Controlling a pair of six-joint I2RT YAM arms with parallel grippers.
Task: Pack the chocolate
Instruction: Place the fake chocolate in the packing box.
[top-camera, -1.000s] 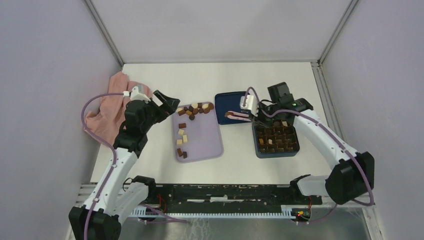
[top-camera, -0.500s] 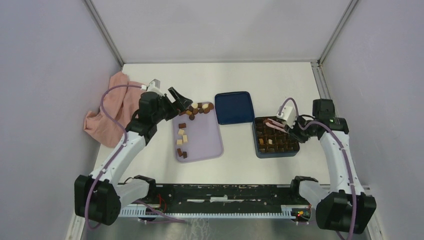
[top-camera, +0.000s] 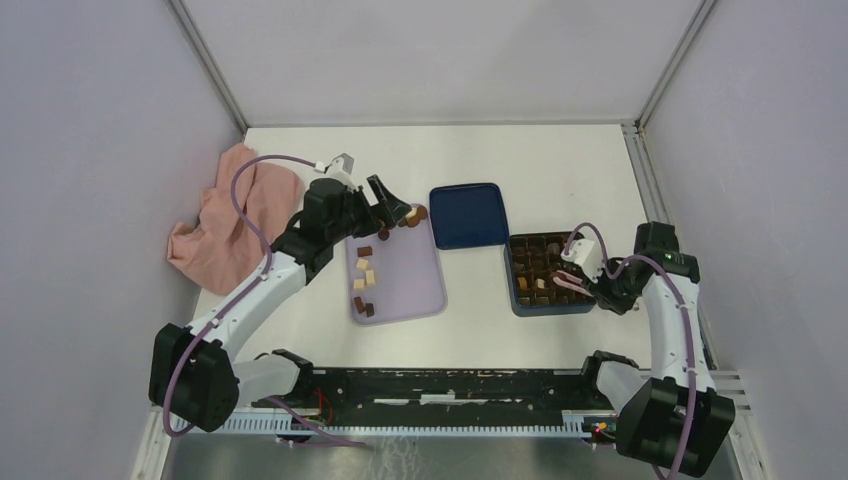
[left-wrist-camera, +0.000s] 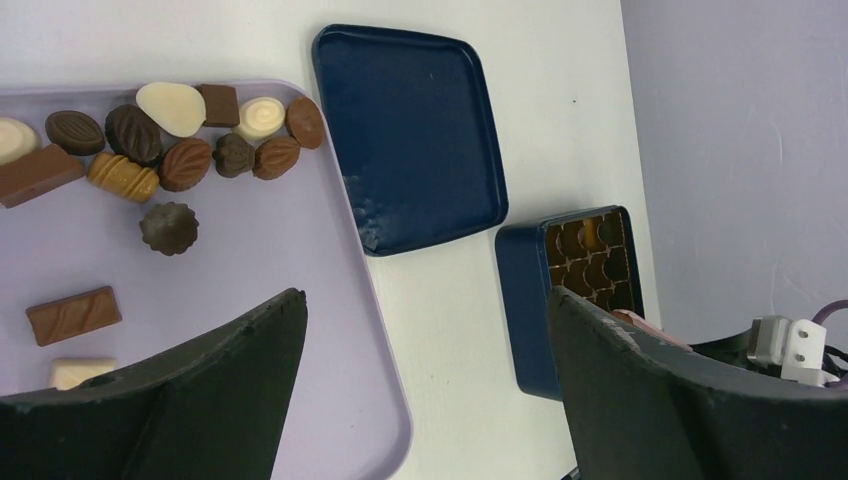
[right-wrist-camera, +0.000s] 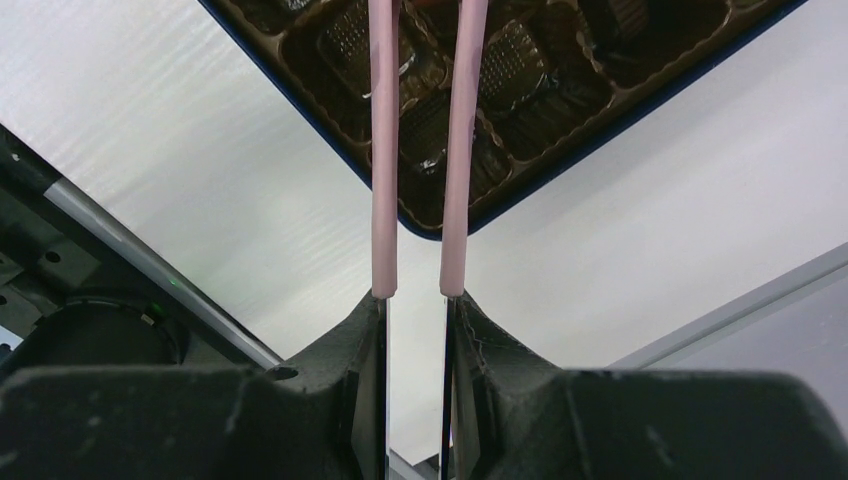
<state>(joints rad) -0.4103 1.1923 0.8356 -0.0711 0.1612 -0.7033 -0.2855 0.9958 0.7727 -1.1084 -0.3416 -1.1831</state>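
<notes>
**Hovering over the sweets, one arm at the tray and one at the box**

From above, a flat lilac plastic tray (top-camera: 405, 275) lies left of centre on the white table (top-camera: 560, 160). The loose chocolate (top-camera: 366, 250), small brown, dark and cream pieces, is scattered along its upper edge and down its left side. The left gripper (top-camera: 388, 203) hangs over the tray's upper edge with its black fingers spread and nothing between them. A crumpled pink cloth (top-camera: 225, 215) sits at the far left. A dark blue square lid (top-camera: 468, 214) lies just right of the tray. Lower right of it is the dark blue box with a brown grid liner (top-camera: 550, 308), which already holds several pieces. The right gripper (top-camera: 585, 278) reaches in from the box's right side.

Looking from the left wrist, the two black fingers stand wide apart at the bottom of the frame around the left gripper (left-wrist-camera: 425, 300). The chocolate (left-wrist-camera: 185, 163) is bunched at the upper left on the tray (left-wrist-camera: 250, 290). The lid (left-wrist-camera: 415, 135) is in the upper middle and the box (left-wrist-camera: 520, 310) at the right.

Looking from the right wrist, the right gripper (right-wrist-camera: 415, 300) pinches a pair of slim pink tongs (right-wrist-camera: 381, 150). Their two arms run up side by side, a narrow gap between them, over the box (right-wrist-camera: 425, 215) and the empty, textured cells in it. The tips of the pink tongs leave the top of the frame, so I cannot tell whether they carry anything.
</notes>
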